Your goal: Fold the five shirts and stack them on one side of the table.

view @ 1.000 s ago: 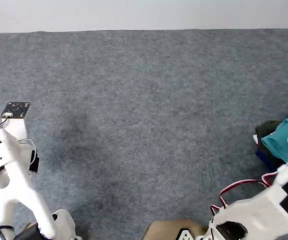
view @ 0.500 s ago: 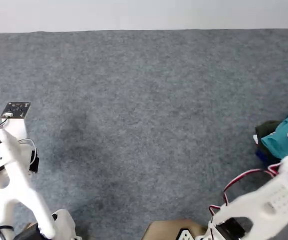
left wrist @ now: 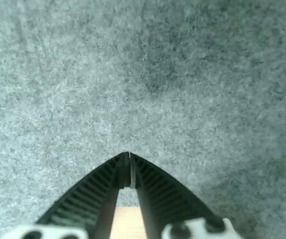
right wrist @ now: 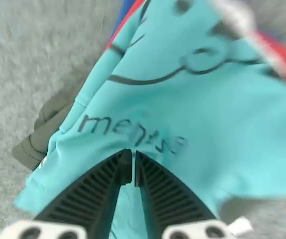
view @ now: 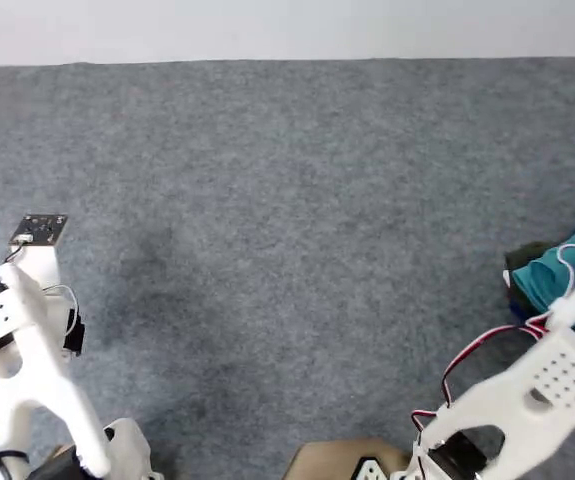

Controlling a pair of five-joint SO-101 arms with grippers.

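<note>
Teal shirt (right wrist: 192, 114) is noted topmost on the shirt pile (view: 552, 285). The right gripper (right wrist: 132, 155) is closed on it.

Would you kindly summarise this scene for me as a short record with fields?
Surface: grey felt table
Shirts: teal shirt crumpled over an olive garment, at the table's right side
Left gripper: shut, above bare felt
Right gripper: shut, at the teal shirt; grasp unclear
</note>
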